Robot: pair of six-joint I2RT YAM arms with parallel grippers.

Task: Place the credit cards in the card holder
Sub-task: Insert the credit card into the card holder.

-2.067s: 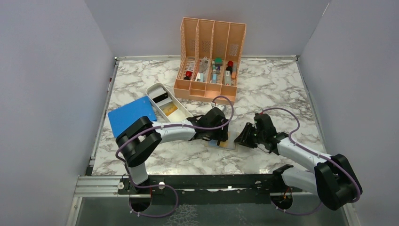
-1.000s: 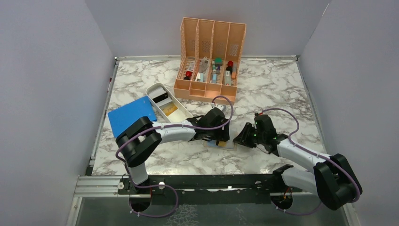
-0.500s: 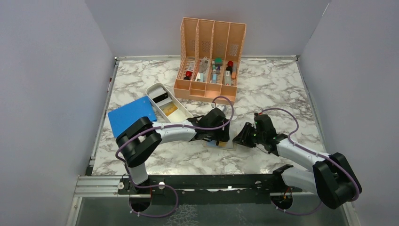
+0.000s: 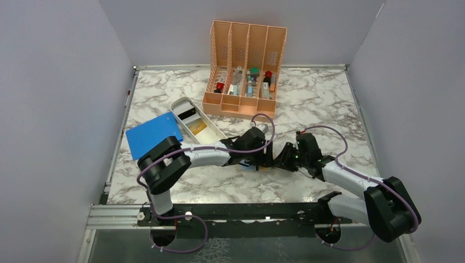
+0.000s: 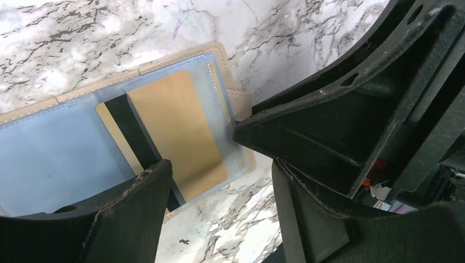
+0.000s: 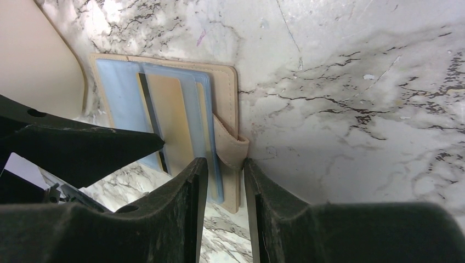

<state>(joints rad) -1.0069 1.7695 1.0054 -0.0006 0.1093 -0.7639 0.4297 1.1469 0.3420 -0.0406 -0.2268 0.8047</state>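
**Seat the gold card squarely**

Left end effector (image 5: pixel 219 216), fingers apart, hovers at the gold card (image 5: pixel 175 131), which seems only partly sleeved in the open card holder (image 5: pixel 55 159) on the tabletop (image 6: pixel 356 109). Right end effector (image 6: pixel 225 164) pinches its strap (image 6: pixel 230 145); nudge along the sleeve.

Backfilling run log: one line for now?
left gripper open at card | card partly in holder | right gripper pinching holder tab

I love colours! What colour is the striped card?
The card is gold, stripe black; best seen from left wrist.
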